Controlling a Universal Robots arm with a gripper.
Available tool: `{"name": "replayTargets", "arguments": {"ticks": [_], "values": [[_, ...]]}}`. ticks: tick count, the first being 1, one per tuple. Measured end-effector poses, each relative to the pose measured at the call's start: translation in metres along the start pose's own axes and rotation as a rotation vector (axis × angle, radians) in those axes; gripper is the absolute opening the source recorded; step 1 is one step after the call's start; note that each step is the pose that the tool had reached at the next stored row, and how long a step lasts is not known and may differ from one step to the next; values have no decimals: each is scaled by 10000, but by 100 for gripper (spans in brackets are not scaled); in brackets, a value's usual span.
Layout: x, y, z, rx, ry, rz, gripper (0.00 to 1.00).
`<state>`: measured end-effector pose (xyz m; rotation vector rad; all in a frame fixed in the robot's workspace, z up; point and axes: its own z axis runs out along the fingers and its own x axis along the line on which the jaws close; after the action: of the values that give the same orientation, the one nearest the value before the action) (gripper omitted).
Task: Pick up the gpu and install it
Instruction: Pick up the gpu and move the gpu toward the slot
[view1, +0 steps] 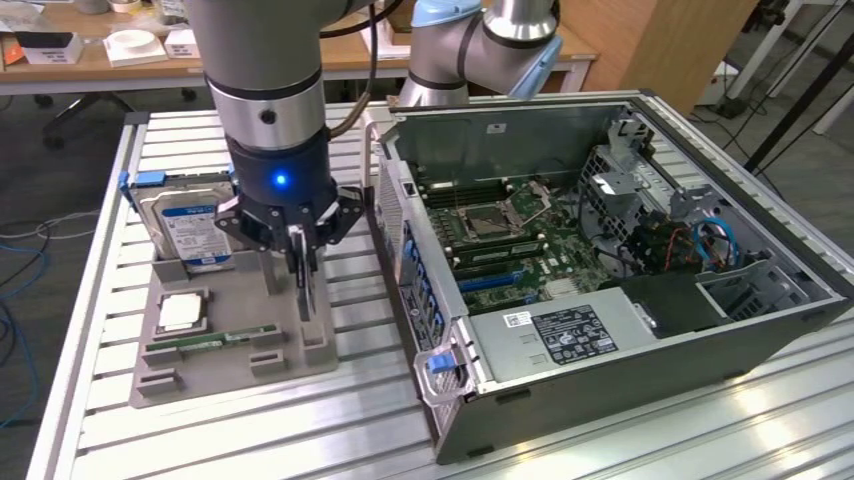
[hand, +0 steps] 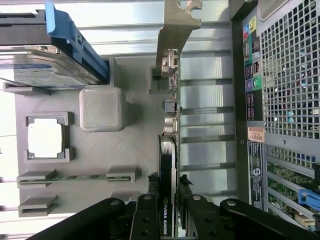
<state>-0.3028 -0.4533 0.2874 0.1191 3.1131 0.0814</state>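
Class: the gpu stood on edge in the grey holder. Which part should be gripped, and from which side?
Grip the gpu by its free upper edge, pinching its two flat faces, coming straight down from above. Its lower edge sat slotted in the grey holder, and the card is slim; the claw clamps it so.

A robotics lab: a robot arm (view1: 267, 90) over a slatted aluminium tabletop (view1: 267, 440), an open computer case (view1: 694, 352), a cluttered desk (view1: 80, 72) behind.
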Motion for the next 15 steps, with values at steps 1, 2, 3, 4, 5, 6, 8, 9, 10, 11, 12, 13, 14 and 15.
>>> {"name": "replayTargets", "arguments": {"ticks": [1,2,3,4,5,6,8,9,10,11,12,13,14,15], "values": [[0,0,-5,0,0,0,26],[0,1,-9,0,0,0,26],[0,1,-14,0,0,0,26],[0,1,-19,0,0,0,26],[-1,1,-25,0,0,0,26],[-1,2,-29,0,0,0,26],[-1,2,-39,0,0,0,26],[-1,3,-45,0,0,0,26],[-1,3,-50,0,0,0,26],[-1,3,-57,0,1,0,26],[-1,3,-64,1,0,0,26],[-2,4,-70,0,0,0,26],[-2,4,-77,0,0,-1,26],[-2,4,-84,0,0,0,26]]}}
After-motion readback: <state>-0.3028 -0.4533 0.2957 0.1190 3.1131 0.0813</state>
